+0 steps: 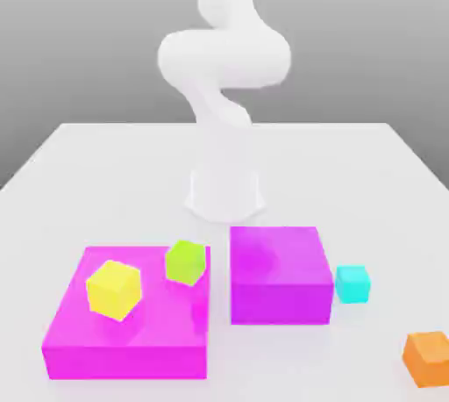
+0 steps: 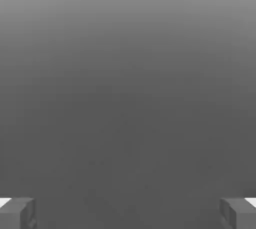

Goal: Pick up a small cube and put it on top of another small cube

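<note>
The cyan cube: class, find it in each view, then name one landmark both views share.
Exterior view: the cyan cube sits on the white table, just off the right side of the smaller magenta block, towards the exterior view's right.
Hand view: not in it; only grey background and the end effector fingertips show.
Shared landmark: none; nothing appears in both views.

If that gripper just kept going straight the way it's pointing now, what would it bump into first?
Nothing, as far as the hand view shows: between the gripper's widely spread fingertips lies only plain grey background, no cube or block. Depth is unclear.
</note>
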You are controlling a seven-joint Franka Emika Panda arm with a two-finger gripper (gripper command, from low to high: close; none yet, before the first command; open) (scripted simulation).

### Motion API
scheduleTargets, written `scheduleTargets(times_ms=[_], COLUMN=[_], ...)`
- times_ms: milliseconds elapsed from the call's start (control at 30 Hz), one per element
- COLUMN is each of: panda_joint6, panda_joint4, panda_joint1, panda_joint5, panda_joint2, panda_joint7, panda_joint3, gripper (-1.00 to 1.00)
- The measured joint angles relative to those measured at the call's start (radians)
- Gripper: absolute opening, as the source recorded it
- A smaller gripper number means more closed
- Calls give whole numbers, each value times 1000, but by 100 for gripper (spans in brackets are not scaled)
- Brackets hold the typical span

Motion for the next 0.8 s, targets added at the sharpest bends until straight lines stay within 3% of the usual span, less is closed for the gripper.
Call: scheduleTargets(times_ms=[367, 633, 800], panda_joint6=[285, 492, 634], panda_joint4=[-271, -466, -466], panda_joint1=[303, 469, 508], panda_joint5=[11, 1, -68], panda_joint2=[410, 709, 890], panda_joint7=[-492, -835, -833], panda_joint3=[19, 94, 63], gripper=[0, 0, 0])
